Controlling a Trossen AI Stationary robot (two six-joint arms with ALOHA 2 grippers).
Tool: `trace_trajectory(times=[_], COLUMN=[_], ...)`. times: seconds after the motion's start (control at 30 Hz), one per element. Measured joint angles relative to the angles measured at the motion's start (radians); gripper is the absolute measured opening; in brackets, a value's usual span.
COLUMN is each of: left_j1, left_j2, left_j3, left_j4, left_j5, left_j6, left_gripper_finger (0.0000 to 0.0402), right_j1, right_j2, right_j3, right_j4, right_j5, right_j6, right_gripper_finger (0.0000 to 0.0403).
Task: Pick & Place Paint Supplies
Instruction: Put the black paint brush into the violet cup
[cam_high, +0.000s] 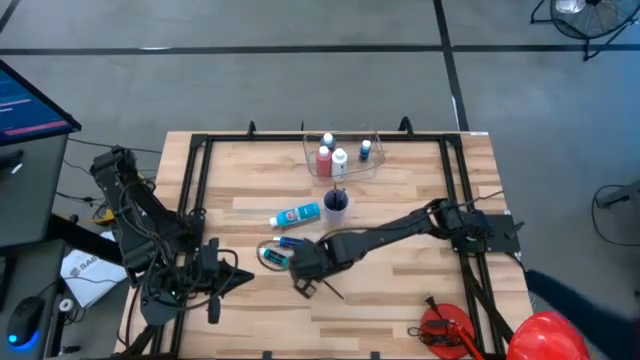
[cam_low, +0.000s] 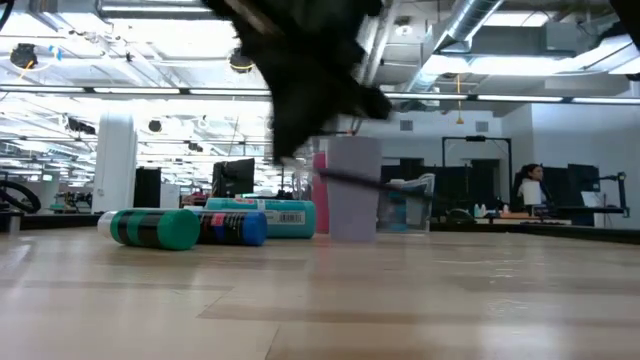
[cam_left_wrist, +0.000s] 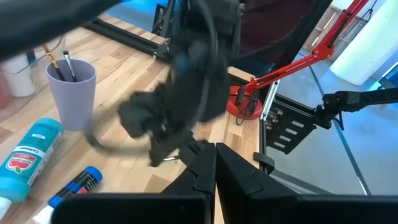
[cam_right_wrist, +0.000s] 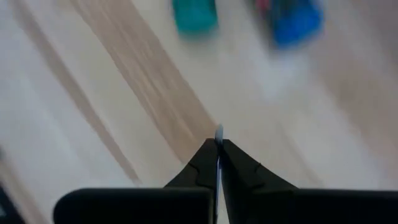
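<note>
The left tool (cam_high: 213, 285) waits clenched and empty near the desk's (cam_high: 400, 290) 8 o'clock corner in the high view, out of the way. Just right of it lie a white-capped green bottle (cam_high: 274, 257) and a dark tube with a blue end (cam_high: 292, 243), with the larger light blue tube (cam_high: 297, 214) at their 12 o'clock. The right tool (cam_high: 303, 280) hangs low at about 6 o'clock of the desk's middle, its jaws pinched on a thin brush (cam_high: 332, 292) that sticks out towards 4 o'clock. The step in hand looks like carrying that brush to the purple cup (cam_high: 335, 202), which stands at the tool's 1 o'clock and already holds brushes. To do it well, I would lift straight up first, keep the pinch firm (the handle is thin and could swivel), turn the brush upright, and lower it over the cup's mouth before letting go. The lying bottles sit close at the tool's 10 o'clock, so a low sweep could roll them. Farther on, at 12 o'clock, the clear tub (cam_high: 375, 165) holds a red bottle (cam_high: 324, 160), a white bottle (cam_high: 340, 157) and a blue bottle (cam_high: 366, 150). A red desk lamp stands at the 5 o'clock corner.
</note>
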Motion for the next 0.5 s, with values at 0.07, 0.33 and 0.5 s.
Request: trace_trajectory(times=[0.07, 0.33, 0.5], left_j1=[0.0, 0.0, 0.0], left_j2=[0.0, 0.0, 0.0], left_j3=[0.0, 0.0, 0.0], left_j4=[0.0, 0.0, -0.001], left_j5=[0.0, 0.001, 0.002], left_j6=[0.0, -0.004, -0.015], left_gripper_finger=[0.0001, 0.0001, 0.0001], right_j1=[-0.012, -0.105, -0.186], right_j2=[-0.002, -0.005, -0.112], right_j3=[0.069, 0.406, 0.379], right_j4=[0.001, -0.069, 0.046], right_j5=[0.042, 0.273, 0.379], right_j6=[-0.049, -0.305, -0.449], right_gripper_finger=[0.0001, 0.0, 0.0])
